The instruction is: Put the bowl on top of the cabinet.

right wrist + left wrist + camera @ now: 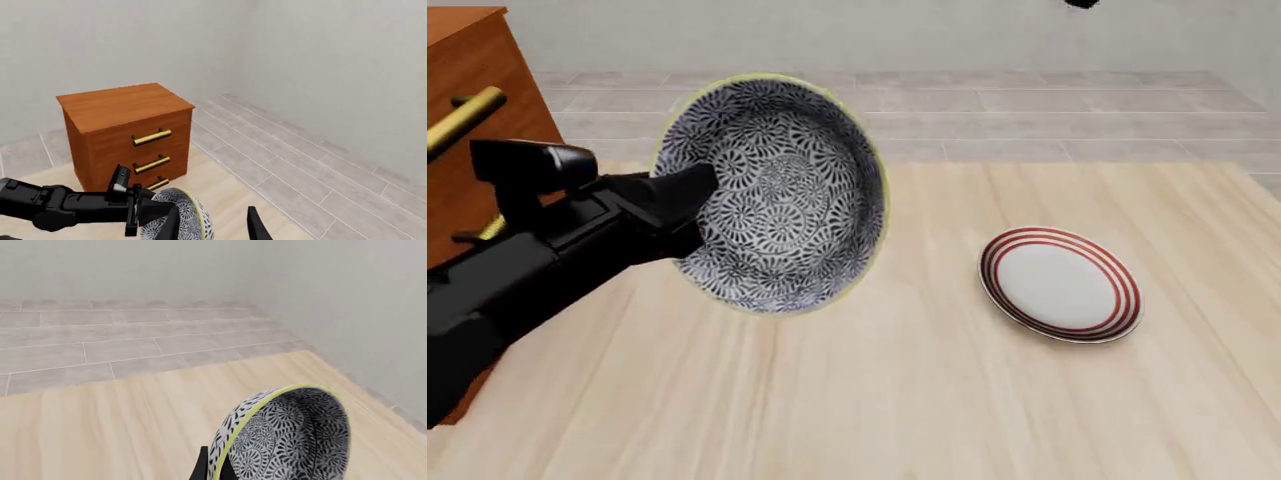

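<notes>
Tally: one bowl, one plate, one cabinet, two arms.

One deep bowl (777,195), black-and-white floral inside, pale yellowish rim. One flat white plate (1060,283) with red rings; three rings countable on it. One reddish-brown wooden cabinet (125,131) with three drawers, each carrying one brass bar handle, so three handles in all; the front view catches only its edge with two handles partly showing. One light wooden table (961,400). Two black arms: the left arm (547,250) plainly seen in front view, the right arm's gripper (215,225) only as two dark finger tips in its own wrist view.
</notes>
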Available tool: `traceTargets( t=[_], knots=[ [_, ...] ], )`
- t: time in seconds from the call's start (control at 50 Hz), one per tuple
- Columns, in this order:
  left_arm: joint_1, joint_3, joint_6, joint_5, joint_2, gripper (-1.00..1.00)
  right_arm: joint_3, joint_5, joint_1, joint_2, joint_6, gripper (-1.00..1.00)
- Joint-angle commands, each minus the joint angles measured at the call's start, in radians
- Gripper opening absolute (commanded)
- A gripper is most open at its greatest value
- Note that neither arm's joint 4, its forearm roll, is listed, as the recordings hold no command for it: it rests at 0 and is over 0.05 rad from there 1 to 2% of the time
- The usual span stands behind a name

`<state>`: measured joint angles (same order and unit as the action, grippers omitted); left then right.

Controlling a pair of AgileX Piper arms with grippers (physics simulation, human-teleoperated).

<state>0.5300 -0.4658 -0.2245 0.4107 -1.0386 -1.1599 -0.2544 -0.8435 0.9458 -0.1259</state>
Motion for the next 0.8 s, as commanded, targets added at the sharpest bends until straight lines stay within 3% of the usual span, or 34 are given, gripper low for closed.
traceTargets(
  t=[0.02, 0.06, 0.12, 0.14, 0.2, 0.32, 0.36, 0.4, 0.42, 0.44, 0.46, 0.48, 0.58, 0.6, 0.62, 0.64, 0.7, 0.74, 0.8],
  knots=[
    [0.051, -0.162, 0.062, -0.226, -0.069, -1.0, 0.045, 0.018, 0.049, -0.202, 0.029, 1.0],
    [0.048, -0.206, 0.086, -0.31, -0.096, -1.0, 0.03, -0.001, 0.067, -0.218, 0.048, 1.0],
    [0.019, -0.261, 0.057, -0.449, -0.072, -1.0, 0.042, 0.009, 0.08, -0.216, 0.088, 1.0],
    [0.014, -0.278, 0.019, -0.494, -0.06, -1.0, 0.044, 0.014, 0.083, -0.209, 0.118, 1.0],
    [-0.03, -0.329, -0.115, -0.628, -0.027, -1.0, 0.061, 0.032, 0.064, -0.186, 0.137, 1.0],
    [-0.092, -0.498, -0.193, -0.849, 0.007, -1.0, 0.059, 0.027, 0.058, -0.186, 0.161, 1.0],
    [-0.109, -0.584, -0.143, -0.919, 0.013, -1.0, 0.06, 0.026, 0.054, -0.188, 0.16, 1.0],
    [-0.133, -0.655, -0.162, -0.984, 0.023, -1.0, 0.057, 0.025, 0.052, -0.187, 0.159, 1.0],
    [-0.162, -0.687, -0.12, -1.015, 0.024, -1.0, 0.057, 0.026, 0.052, -0.184, 0.158, 1.0],
    [-0.19, -0.733, -0.163, -1.055, 0.024, -1.0, 0.058, 0.027, 0.055, -0.18, 0.162, 1.0],
    [-0.211, -0.759, -0.147, -1.075, 0.024, -1.0, 0.058, 0.024, 0.059, -0.184, 0.164, 1.0],
    [-0.231, -0.773, -0.179, -1.087, 0.03, -1.0, 0.059, 0.027, 0.061, -0.182, 0.164, 1.0],
    [-0.301, -0.928, -0.208, -1.166, 0.012, -1.0, 0.074, 0.041, 0.051, -0.168, 0.169, 1.0],
    [-0.393, -1.023, -0.148, -1.227, 0.004, -1.0, 0.075, 0.04, 0.049, -0.169, 0.167, 1.0],
    [-0.393, -1.026, -0.148, -1.228, 0.003, -1.0, 0.075, 0.04, 0.049, -0.169, 0.167, 1.0],
    [-0.397, -1.067, -0.23, -1.243, -0.004, -1.0, 0.073, 0.038, 0.047, -0.17, 0.164, 1.0],
    [-0.484, -1.085, -0.244, -1.3, -0.013, -1.0, 0.074, 0.042, 0.048, -0.167, 0.165, 1.0],
    [-0.494, -1.106, -0.297, -1.312, -0.013, -1.0, 0.076, 0.042, 0.048, -0.166, 0.165, 1.0],
    [-0.578, -1.199, -0.293, -1.39, -0.026, -1.0, 0.077, 0.041, 0.044, -0.164, 0.163, 1.0]
  ],
)
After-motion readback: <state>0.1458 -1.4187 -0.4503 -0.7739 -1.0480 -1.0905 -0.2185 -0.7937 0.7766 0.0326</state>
